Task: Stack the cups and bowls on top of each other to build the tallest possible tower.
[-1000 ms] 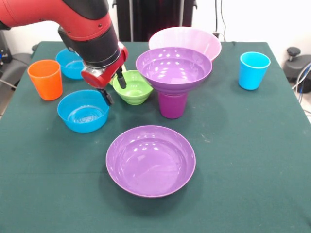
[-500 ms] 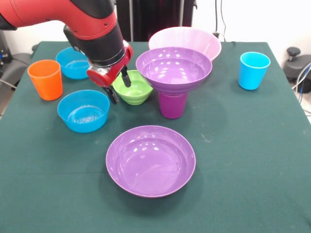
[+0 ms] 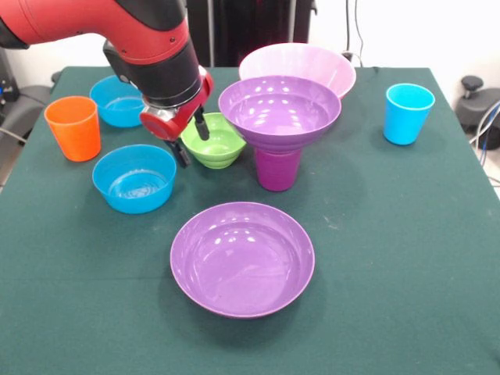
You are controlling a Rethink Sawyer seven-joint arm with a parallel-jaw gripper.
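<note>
Green cloth covers the bench [image 3: 406,258]. Seen from the front, the tool [image 3: 193,142] hangs with its fingers spread fully astride the near-left rim of the small green bowl [image 3: 216,143], one finger inside and one outside. Right of it, a wide purple bowl [image 3: 280,111] sits on the purple cup [image 3: 276,170]. Another purple bowl [image 3: 242,258] lies nearest the camera, well apart from the stack.

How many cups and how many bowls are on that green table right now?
Cups: 3, namely orange cup, light blue cup, purple cup.
Bowls: 6, namely pink bowl, purple bowl on the purple cup, flat purple bowl, two blue bowls, green bowl.
Total: 9.
</note>
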